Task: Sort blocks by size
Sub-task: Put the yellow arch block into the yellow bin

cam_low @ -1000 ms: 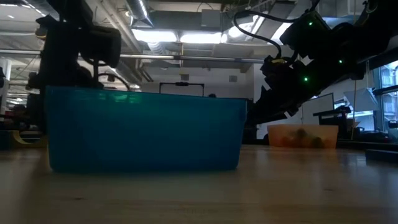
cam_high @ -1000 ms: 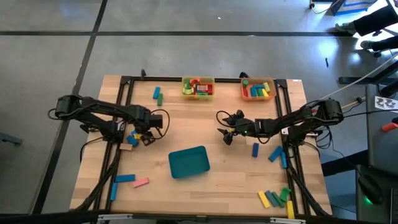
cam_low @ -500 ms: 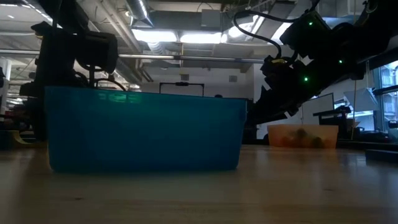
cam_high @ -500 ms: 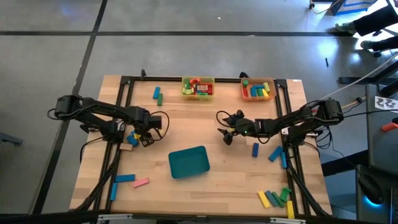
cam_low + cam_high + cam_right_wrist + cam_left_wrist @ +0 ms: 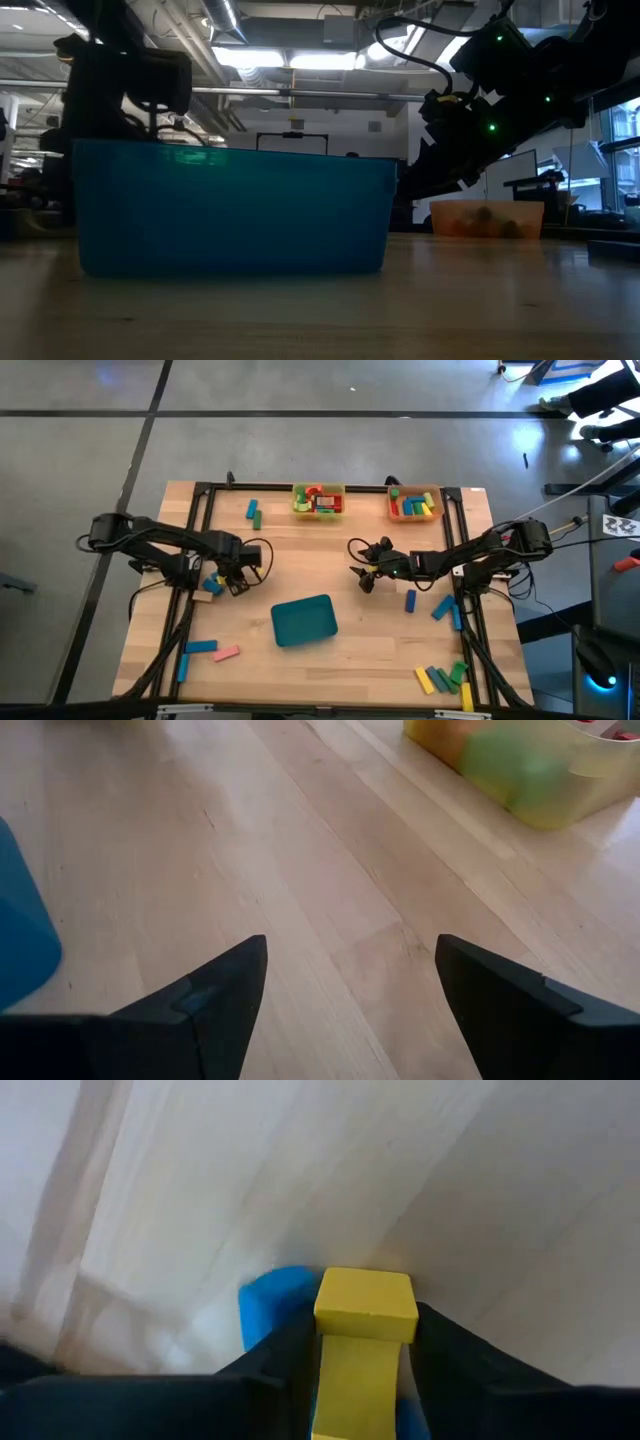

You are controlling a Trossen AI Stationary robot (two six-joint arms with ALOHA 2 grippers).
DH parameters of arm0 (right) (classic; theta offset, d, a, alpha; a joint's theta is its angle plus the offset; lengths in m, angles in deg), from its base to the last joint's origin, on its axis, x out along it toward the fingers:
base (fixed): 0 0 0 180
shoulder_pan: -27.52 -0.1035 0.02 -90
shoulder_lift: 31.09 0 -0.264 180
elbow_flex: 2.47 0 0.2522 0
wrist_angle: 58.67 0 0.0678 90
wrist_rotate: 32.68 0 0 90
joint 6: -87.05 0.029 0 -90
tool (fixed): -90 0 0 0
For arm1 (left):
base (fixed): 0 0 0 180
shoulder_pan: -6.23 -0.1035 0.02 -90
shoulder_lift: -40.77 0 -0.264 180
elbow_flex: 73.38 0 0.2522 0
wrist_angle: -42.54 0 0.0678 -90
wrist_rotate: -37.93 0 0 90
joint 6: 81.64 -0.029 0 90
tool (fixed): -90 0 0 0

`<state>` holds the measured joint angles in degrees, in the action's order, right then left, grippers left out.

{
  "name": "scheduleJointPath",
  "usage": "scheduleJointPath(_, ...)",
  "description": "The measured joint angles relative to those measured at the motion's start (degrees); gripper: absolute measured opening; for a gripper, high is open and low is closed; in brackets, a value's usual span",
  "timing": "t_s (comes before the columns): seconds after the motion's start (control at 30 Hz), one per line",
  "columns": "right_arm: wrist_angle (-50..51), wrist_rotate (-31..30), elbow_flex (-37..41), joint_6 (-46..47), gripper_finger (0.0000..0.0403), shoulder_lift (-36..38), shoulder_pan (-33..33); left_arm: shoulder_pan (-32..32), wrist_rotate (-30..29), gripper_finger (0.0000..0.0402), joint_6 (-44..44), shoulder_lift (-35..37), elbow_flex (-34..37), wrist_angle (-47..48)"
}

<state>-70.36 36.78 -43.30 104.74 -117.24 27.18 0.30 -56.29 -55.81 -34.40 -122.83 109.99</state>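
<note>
My left gripper (image 5: 222, 582) is at the table's left-middle, shut on a yellow block (image 5: 365, 1305). A blue block (image 5: 270, 1300) lies on the wood right behind it and also shows in the high view (image 5: 210, 584). My right gripper (image 5: 365, 575) is open and empty over bare wood, between the yellow tray (image 5: 319, 500) and the teal tray (image 5: 304, 620). In the right wrist view its two fingers stand apart (image 5: 350, 990). More loose blocks lie at the far left (image 5: 253, 512), near left (image 5: 205, 648) and near right (image 5: 445, 678). My left gripper pinches the yellow block's two long sides (image 5: 350, 1370) between its two fingers (image 5: 290, 1355). The fingers lie along the block, and its square end (image 5: 366, 1302) sticks out past the fingertips. Whether it is clear of the table, I cannot tell.
An orange tray (image 5: 415, 503) with blocks stands at the far right, beside the yellow tray of blocks. Blue blocks (image 5: 410, 600) lie near the right arm. The teal tray fills the low view (image 5: 230, 205). A dark frame rail (image 5: 195, 540) runs along the table's left side.
In the low view my left arm has dipped a little and stayed down, and its gripper has closed on the yellow block. My right arm has kept still.
</note>
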Motion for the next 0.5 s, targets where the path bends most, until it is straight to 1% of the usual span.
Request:
scheduleJointPath(0.27, 0.02, 0.0, 0.0, 0.0, 0.0292, 0.0, -0.01, -0.1, -0.26, 0.0129, -4.06, 0.01, -8.69, 0.2)
scheduleJointPath(0.37, 0.01, 0.0, 0.0, 0.0, 0.0292, 0.0, -0.01, -0.52, -2.52, 0.013, -6.47, 0.04, -12.02, -0.37)
scheduleJointPath(0.5, -0.05, 0.0, 0.0, 0.0, 0.0292, 0.0, 0.0, -1.91, -5.72, 0.013, -10.45, 0.05, -14.97, -5.59)
